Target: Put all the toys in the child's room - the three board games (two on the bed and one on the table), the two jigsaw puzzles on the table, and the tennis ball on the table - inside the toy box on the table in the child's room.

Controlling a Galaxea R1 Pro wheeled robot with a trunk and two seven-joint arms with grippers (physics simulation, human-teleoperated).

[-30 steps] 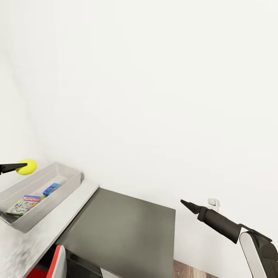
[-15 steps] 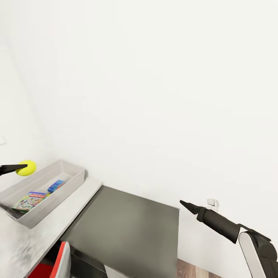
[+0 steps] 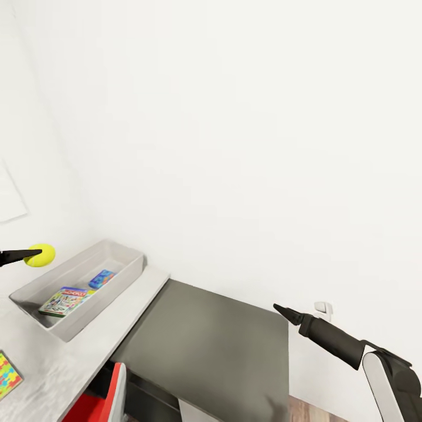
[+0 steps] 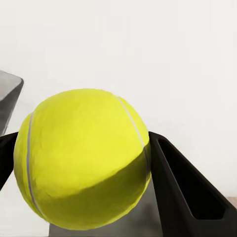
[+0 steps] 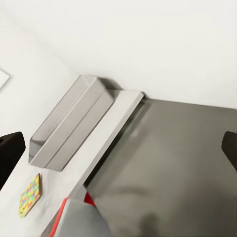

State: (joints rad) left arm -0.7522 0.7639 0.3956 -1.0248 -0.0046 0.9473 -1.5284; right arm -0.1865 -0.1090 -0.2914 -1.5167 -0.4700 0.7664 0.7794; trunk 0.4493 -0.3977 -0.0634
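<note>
My left gripper (image 3: 26, 255) is shut on the yellow-green tennis ball (image 3: 40, 255) and holds it in the air beside the far left end of the toy box (image 3: 115, 296). Up close, the ball (image 4: 81, 158) sits between the two black fingers (image 4: 183, 190). The light grey toy box stands on the table (image 3: 64, 360) by the wall and holds two board games, one white (image 3: 65, 300) and one blue (image 3: 101, 278). A jigsaw puzzle (image 3: 7, 375) lies on the table at the view's left edge, also seen as the puzzle (image 5: 29, 195). My right gripper (image 3: 276, 307) hangs open above the dark corner section.
The dark grey corner section (image 3: 211, 346) of the desk runs along the white wall. A red and white chair (image 3: 97, 404) stands under the desk's front edge. A white wall socket (image 3: 323, 307) sits behind my right arm. Wood floor (image 3: 305, 410) shows at the lower right.
The camera has swung left, so the toy box and desk sit further right in the picture and the jigsaw puzzle has come into view. The ball stays in my left gripper.
</note>
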